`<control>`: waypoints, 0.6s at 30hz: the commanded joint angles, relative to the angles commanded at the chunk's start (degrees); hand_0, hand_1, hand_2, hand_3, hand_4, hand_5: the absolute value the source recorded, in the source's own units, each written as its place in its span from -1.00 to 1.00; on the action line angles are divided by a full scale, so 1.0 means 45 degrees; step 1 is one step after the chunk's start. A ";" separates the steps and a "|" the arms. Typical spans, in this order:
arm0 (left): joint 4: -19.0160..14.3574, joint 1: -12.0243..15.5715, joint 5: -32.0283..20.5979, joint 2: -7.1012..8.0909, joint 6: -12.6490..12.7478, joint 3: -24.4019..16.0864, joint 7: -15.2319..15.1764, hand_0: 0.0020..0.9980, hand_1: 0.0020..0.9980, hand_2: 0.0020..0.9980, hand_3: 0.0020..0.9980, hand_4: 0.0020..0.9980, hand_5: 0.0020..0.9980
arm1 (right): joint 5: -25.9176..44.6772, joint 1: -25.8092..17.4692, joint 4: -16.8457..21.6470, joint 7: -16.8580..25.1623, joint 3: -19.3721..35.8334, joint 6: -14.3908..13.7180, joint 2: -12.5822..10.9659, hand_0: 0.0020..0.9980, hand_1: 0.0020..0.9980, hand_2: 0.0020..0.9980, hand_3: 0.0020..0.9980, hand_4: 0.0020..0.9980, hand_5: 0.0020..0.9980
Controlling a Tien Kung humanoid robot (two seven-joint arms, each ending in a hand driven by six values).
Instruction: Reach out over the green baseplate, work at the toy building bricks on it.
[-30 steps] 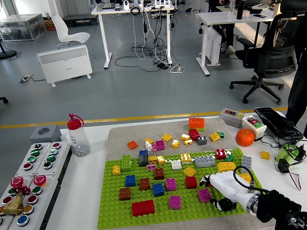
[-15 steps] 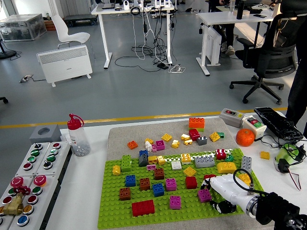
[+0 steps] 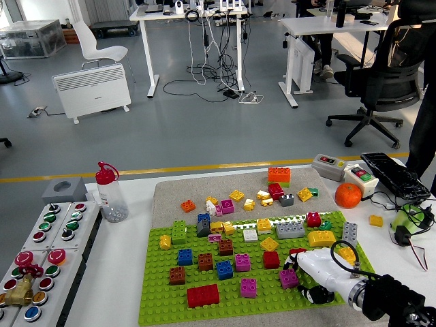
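Observation:
The green baseplate (image 3: 225, 289) lies on a grey mat, with many toy bricks pressed on it: blue, brown, magenta, red and yellow ones. My right hand (image 3: 300, 278), white with black fingers, reaches in from the lower right over the plate's right part. It is open, with its fingers (image 3: 293, 261) behind and its thumb (image 3: 315, 295) in front of a magenta brick (image 3: 288, 278) that sits on the plate. I cannot tell whether they touch it. A red brick (image 3: 271, 259) stands just to the left. The left hand is out of view.
Loose bricks (image 3: 272, 193) lie on the mat behind the plate. A button panel (image 3: 41, 259) and a red-capped bottle (image 3: 109, 193) stand at the left. An orange (image 3: 348, 195), switch boxes (image 3: 329, 166), a keyboard (image 3: 395, 176) and cables are at the right.
My right hand has slid slightly left and down towards the magenta brick, and the brick has shifted a touch to the left.

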 joint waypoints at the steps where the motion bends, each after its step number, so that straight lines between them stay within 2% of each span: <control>1: 0.0000 -0.0003 -0.0004 0.0000 -0.0001 0.0000 -0.0001 0.34 0.24 0.15 -0.05 -0.52 1.00 | 0.0014 0.0006 0.0000 0.0009 0.0000 -0.0021 0.0001 0.03 0.19 0.19 0.25 0.20 -0.90; 18: 0.0000 -0.0076 -0.0015 0.0000 0.0008 -0.0035 -0.0020 0.34 0.24 0.14 -0.06 -0.51 1.00 | 0.0317 0.0070 0.0019 0.0060 0.0069 -0.0087 0.0022 -0.08 0.07 0.10 0.15 0.11 -0.87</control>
